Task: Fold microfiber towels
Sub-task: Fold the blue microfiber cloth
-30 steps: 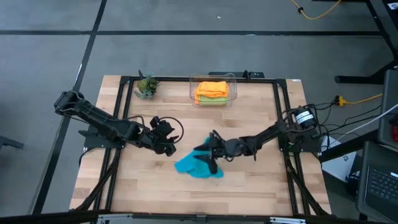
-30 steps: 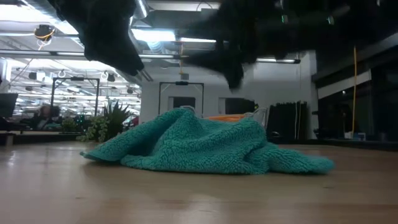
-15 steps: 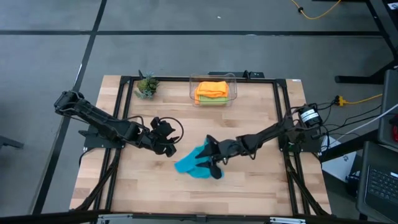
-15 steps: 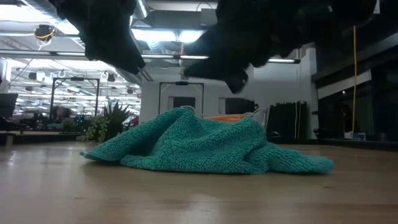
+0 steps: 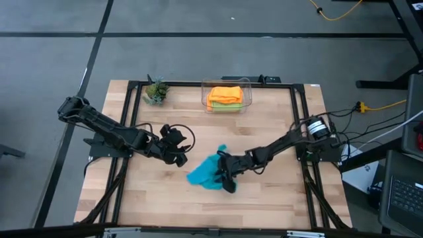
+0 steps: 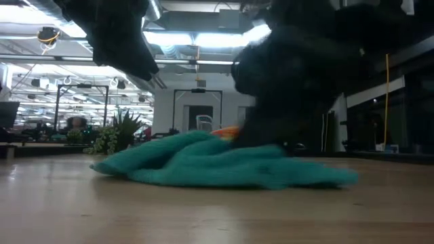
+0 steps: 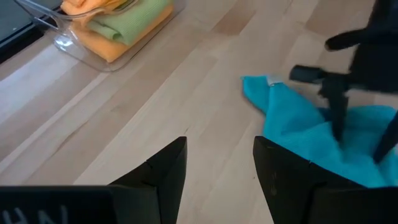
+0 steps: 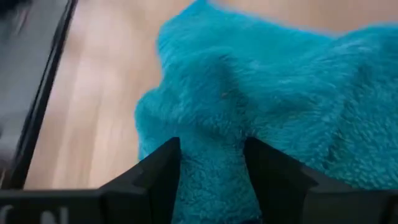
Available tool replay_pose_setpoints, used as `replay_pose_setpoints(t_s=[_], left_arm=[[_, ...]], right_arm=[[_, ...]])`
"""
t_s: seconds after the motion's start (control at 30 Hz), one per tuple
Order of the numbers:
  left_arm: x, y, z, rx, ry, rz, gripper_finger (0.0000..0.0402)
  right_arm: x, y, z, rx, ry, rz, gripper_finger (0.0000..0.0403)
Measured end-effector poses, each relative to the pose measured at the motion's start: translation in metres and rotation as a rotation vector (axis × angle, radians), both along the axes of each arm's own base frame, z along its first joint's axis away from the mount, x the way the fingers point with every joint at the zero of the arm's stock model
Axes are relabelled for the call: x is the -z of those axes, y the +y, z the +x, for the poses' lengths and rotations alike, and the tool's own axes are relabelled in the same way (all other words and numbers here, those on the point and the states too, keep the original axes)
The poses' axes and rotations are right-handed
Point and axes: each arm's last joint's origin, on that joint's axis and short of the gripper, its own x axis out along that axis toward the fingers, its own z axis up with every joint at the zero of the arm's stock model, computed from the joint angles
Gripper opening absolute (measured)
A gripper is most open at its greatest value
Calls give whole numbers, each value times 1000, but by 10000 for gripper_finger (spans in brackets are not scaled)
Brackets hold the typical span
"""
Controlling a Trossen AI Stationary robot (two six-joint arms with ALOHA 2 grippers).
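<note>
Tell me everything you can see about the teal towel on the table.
The teal towel is a soft, fluffy microfiber cloth, lying crumpled and unfolded in a low heap on the wooden table, near its middle. One corner points toward the clear bin. The right gripper is right over it with fingers open, pressing into the pile; no closed grip shows. The left gripper waits open beside it, apart.

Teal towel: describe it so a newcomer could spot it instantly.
On the wooden table, look at the middle, below the clear bin. The teal towel lies crumpled there under the right gripper. It is the only loose cloth; the orange and green ones sit folded in the bin.
</note>
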Motion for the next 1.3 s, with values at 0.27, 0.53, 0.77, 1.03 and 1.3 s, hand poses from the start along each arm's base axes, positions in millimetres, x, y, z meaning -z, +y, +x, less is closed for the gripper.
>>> replay_pose_setpoints(t_s=[0.27, 0.53, 0.77, 1.03, 1.3], left_arm=[[-1, 0, 1, 0, -16, -6, 180], [-1, -1, 1, 8, -16, -15, 180], [-1, -2, 1, 18, -12, -20, 180], [-1, -2, 1, 19, -10, -19, 180], [-1, -3, 1, 19, -16, -21, 180]], right_arm=[[29, -5, 32, 555, -130, 24, 186], [-15, 12, 57, 93, -164, 36, 186], [-51, 9, 62, -54, -146, -34, 186], [-49, 9, 67, 26, -177, -117, 186], [-27, 13, 78, 8, -240, -129, 186]])
